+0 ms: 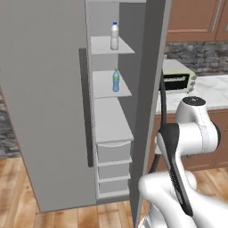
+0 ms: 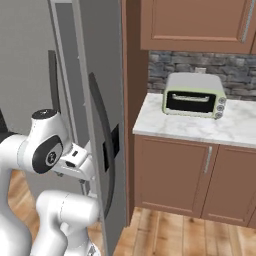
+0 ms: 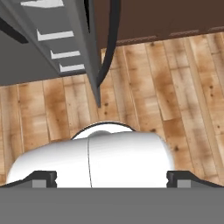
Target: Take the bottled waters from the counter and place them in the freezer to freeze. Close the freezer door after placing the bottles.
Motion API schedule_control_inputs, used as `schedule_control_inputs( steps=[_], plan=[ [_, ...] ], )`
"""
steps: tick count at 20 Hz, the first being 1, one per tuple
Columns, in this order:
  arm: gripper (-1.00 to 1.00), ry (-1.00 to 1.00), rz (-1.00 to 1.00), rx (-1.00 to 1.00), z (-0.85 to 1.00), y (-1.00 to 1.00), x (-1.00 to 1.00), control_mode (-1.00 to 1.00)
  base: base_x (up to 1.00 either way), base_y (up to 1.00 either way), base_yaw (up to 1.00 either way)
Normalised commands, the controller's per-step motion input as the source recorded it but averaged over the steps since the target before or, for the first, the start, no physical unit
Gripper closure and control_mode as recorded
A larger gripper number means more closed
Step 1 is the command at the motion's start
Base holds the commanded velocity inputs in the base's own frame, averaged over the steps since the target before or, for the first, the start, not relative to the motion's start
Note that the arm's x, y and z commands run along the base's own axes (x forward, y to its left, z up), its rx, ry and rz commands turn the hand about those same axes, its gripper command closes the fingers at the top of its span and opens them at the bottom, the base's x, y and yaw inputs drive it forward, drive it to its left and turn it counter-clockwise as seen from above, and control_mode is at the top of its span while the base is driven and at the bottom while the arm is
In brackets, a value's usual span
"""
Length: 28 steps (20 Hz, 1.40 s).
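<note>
**Operator:** So, where are the bottles from the pincer (image 3: 111, 177)?

**Spotter:** Well above it and deeper in. You have both on the freezer (image 1: 44, 89) shelves: the upper bottle (image 1: 114, 35) on the top shelf, the lower bottle (image 1: 116, 80) one shelf down. Both stand upright. From where you sit, I'd judge the carrying done.

**Operator:** Then it's the door (image 1: 149, 111). Which way does it lie?

**Spotter:** Ahead of the pincer, with a gap between — that's the relation your next move turns on. The door stands swung out toward you, nearly edge-on, with its long axis straight up and down. Your hand sits short of its near edge, about halfway up the handle (image 2: 100, 122). The handle runs vertically along the outer face, the side away from the shelves.

**Operator:** And the pincer itself?

**Spotter:** It's spread wide, with nothing between the tips. It points down at the floor (image 3: 175, 87), and in the hand view the door's bottom corner and the lower curve of the handle lie just ahead of it. Neither finger is touching the door face.

**Operator:** Pose?

**Spotter:** Your arm is folded — elbow raised and bent back, forearm reaching in low toward the door edge, wrist turned down. To shut it, I'd say you need to get onto the handle side and sweep toward the shelves. From that tucked elbow you have little reach, so watch that your forearm doesn't catch the handle.
</note>
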Motion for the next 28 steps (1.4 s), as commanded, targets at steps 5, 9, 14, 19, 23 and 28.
schedule_control_inputs(
  steps=[5,9,14,19,23,28],
  plan=[
    [-1.00,0.00,0.00,0.00,0.00,0.00,0.00,1.00,0.14,-0.19,0.00],
    [-1.00,0.00,0.00,0.00,0.00,0.00,0.00,1.00,0.18,0.00,0.00],
    [-1.00,0.00,0.00,0.00,0.00,0.00,0.00,1.00,0.17,0.10,-0.01],
    [-1.00,0.00,0.00,0.00,0.00,0.00,0.00,1.00,0.25,0.14,0.00],
    [-1.00,0.00,0.00,0.00,0.00,0.00,0.00,1.00,0.22,0.22,-0.01],
    [-1.00,0.00,0.00,0.00,0.00,0.00,0.00,1.00,0.15,0.26,-0.02]
  ],
)
